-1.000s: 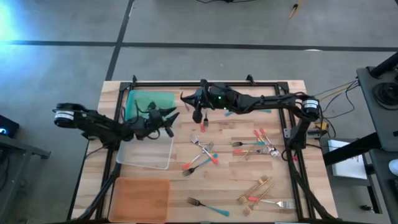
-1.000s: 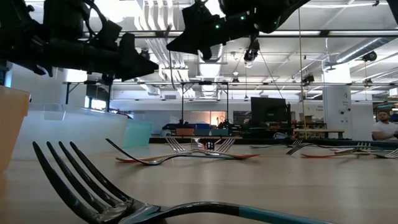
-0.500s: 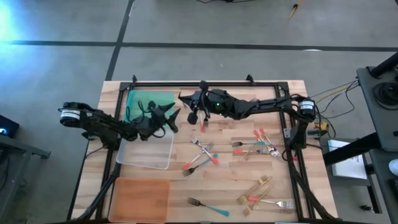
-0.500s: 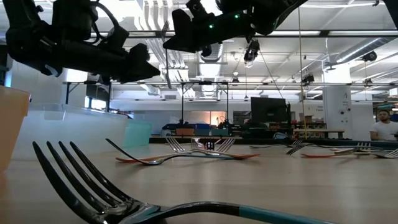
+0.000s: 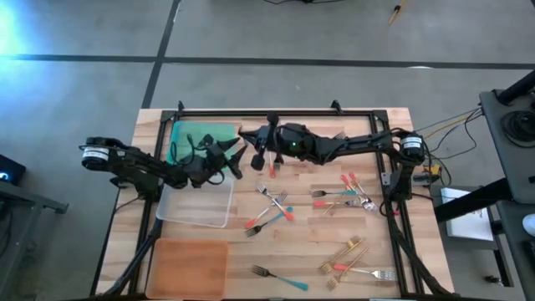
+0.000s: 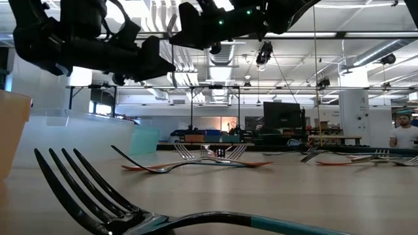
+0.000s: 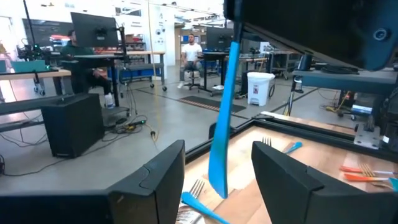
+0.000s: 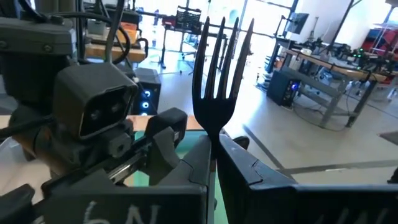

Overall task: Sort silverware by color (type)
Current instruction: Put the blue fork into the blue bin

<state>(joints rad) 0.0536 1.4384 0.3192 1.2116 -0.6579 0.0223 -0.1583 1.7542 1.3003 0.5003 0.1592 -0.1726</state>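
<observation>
Right wrist view: right end effector [image 8: 214, 163] pinching blue-handled fork [image 8: 217, 74] — left end effector [image 7: 217, 171] spread, facing it.

This is a big open workshop or robotics lab: concrete floor [image 5: 334, 33], exposed ceiling pipes [image 6: 196, 16], workbenches with monitors [image 7: 93, 28], cables, and people [image 7: 193, 50] sitting at desks.

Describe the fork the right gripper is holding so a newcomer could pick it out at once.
Start at the green tray in the table's far left corner. Just beside it the two arms meet, and the right gripper hangs shut on a teal-handled fork with the left gripper open close by. It is the only fork lifted off the wood; every other lies flat on the table.
</observation>
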